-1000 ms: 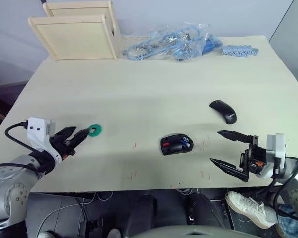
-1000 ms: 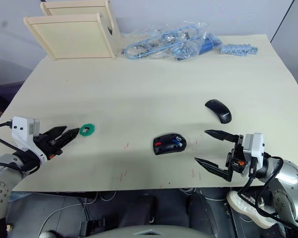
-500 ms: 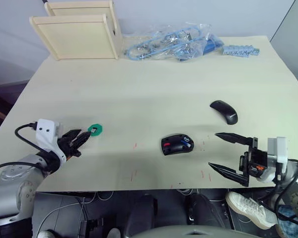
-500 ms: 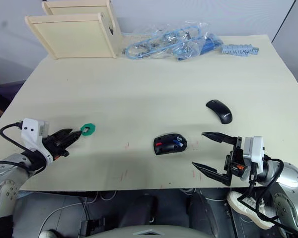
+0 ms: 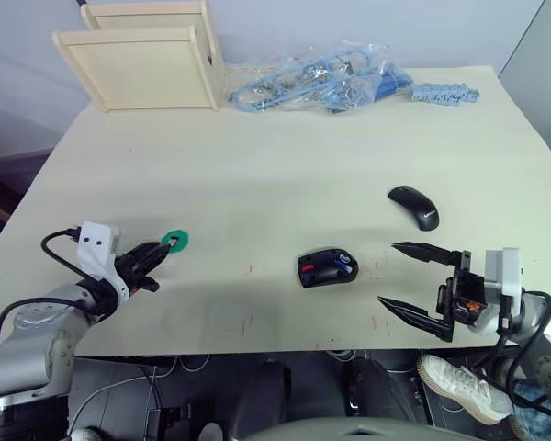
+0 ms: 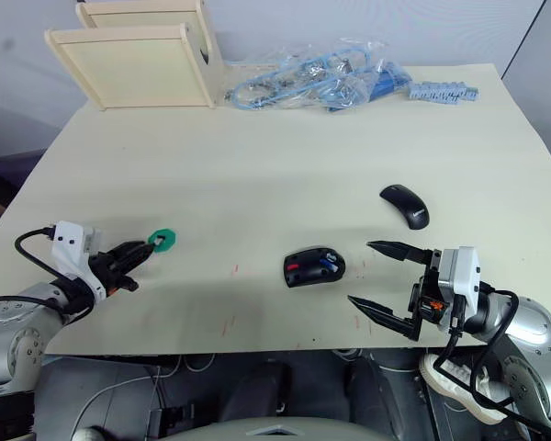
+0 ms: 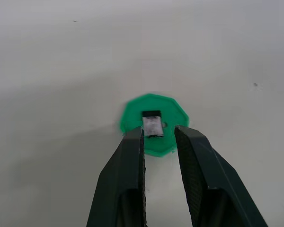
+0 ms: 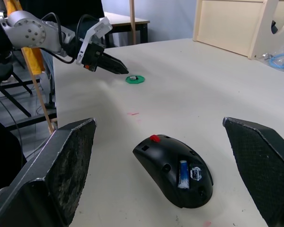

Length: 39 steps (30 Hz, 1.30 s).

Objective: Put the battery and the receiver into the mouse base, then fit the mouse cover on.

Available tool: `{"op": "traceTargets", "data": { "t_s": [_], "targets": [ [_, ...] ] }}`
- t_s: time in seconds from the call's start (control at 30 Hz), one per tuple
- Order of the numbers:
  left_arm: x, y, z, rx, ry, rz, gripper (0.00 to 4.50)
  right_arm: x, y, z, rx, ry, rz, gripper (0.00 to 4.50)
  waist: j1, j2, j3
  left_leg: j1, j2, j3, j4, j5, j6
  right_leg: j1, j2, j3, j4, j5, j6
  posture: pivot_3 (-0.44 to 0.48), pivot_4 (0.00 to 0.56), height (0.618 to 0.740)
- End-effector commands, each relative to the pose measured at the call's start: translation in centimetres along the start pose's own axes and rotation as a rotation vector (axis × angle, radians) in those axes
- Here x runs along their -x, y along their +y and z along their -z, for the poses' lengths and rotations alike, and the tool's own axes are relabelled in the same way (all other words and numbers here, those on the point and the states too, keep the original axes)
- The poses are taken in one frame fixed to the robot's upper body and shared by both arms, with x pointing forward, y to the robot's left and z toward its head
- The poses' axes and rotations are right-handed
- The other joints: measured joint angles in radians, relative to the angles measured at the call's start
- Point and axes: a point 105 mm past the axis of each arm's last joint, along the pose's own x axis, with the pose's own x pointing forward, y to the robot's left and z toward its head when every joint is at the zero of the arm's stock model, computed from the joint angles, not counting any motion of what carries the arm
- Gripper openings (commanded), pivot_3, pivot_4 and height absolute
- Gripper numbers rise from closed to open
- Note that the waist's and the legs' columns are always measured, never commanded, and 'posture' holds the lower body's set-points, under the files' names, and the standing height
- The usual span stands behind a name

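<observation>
The left gripper (image 7: 158, 137), fingers narrowly parted and grasping nothing, is lining up on the tiny dark-and-silver receiver (image 7: 152, 125) sitting on a round green disc (image 5: 174, 241) near the table's (image 5: 275, 156) left edge. Judging by this, the receiver pickup is under way; next the fingers must straddle it. The blue-and-white battery (image 8: 183, 173) is lying in the black mouse base with red parts (image 5: 327, 267) near the front edge. The right gripper (image 5: 421, 290) is waiting wide open beside it; the plain black mouse cover (image 5: 413, 206) is lying behind. Nothing is blocking.

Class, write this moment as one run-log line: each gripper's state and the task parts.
left gripper: open, at receiver on green disc | right gripper: open, near mouse base | battery: in base | mouse cover: off
</observation>
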Motion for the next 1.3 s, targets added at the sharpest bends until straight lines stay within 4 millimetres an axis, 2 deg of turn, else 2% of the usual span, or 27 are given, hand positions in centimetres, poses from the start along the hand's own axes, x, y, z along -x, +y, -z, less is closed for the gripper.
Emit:
{"op": "traceTargets", "data": {
  "t_s": [0.03, 0.47, 0.87, 1.3],
  "targets": [
    [0.1, 0.3, -1.2, -0.044, -0.037, -0.002, 1.13, -0.1, 0.4, -0.9, 0.022, -0.017, -0.012, 4.50, 0.000, 0.000, 0.000, 0.000, 0.000, 0.000, 0.000, 0.000, 0.000, 0.000, 0.000, 0.000, 0.000, 0.000, 0.000, 0.000, 0.150, 0.740],
    [-0.8, 0.1, -1.2, -0.061, -0.022, -0.009, 1.13, 0.2, 0.7, -0.5, 0.010, -0.010, -0.006, 4.50, 0.000, 0.000, 0.000, 0.000, 0.000, 0.000, 0.000, 0.000, 0.000, 0.000, 0.000, 0.000, 0.000, 0.000, 0.000, 0.000, 0.150, 0.740],
    [-1.3, 0.9, 0.2, -0.089, 0.045, -0.049, 1.13, 0.2, 0.6, -0.1, 0.003, -0.012, -0.007, 4.50, 0.000, 0.000, 0.000, 0.000, 0.000, 0.000, 0.000, 0.000, 0.000, 0.000, 0.000, 0.000, 0.000, 0.000, 0.000, 0.000, 0.150, 0.740],
    [-1.3, 0.8, 0.7, -0.107, 0.054, -0.031, 1.13, 0.3, 0.8, 0.1, -0.002, -0.014, -0.006, 4.50, 0.000, 0.000, 0.000, 0.000, 0.000, 0.000, 0.000, 0.000, 0.000, 0.000, 0.000, 0.000, 0.001, 0.000, 0.000, 0.000, 0.150, 0.740]
  ]
}}
